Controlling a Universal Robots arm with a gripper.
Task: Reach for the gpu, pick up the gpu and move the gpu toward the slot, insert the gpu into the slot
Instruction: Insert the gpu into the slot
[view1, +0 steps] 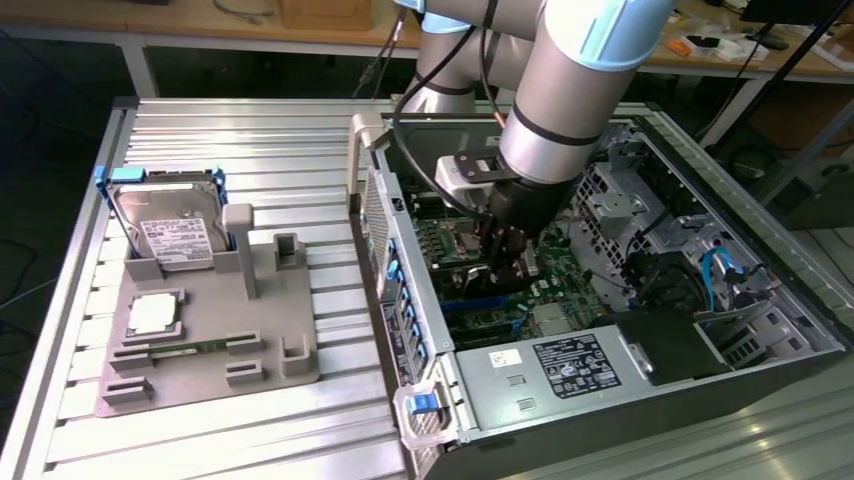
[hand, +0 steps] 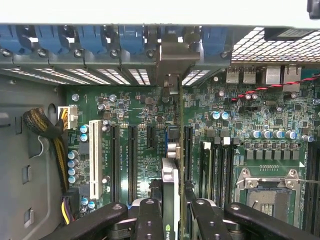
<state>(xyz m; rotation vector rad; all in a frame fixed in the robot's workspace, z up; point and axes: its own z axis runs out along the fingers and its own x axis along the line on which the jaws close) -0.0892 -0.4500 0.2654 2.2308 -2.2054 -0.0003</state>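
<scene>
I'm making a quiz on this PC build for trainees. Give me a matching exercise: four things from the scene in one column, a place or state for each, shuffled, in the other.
Things:
1. gpu
2. hard drive
3. processor socket
4. power supply

Places or states:
A. open and empty on the motherboard
B. standing in the grey holder outside the case
C. held edge-on in the gripper over the motherboard
D. grey box with a black label at the case's near end

Pairs: 1-C, 2-B, 3-A, 4-D

Gripper clamped on gpu, edge-on over green motherboard.
Card's metal bracket up against rear grille; blue slot directly beneath; empty processor socket nearby.
</scene>
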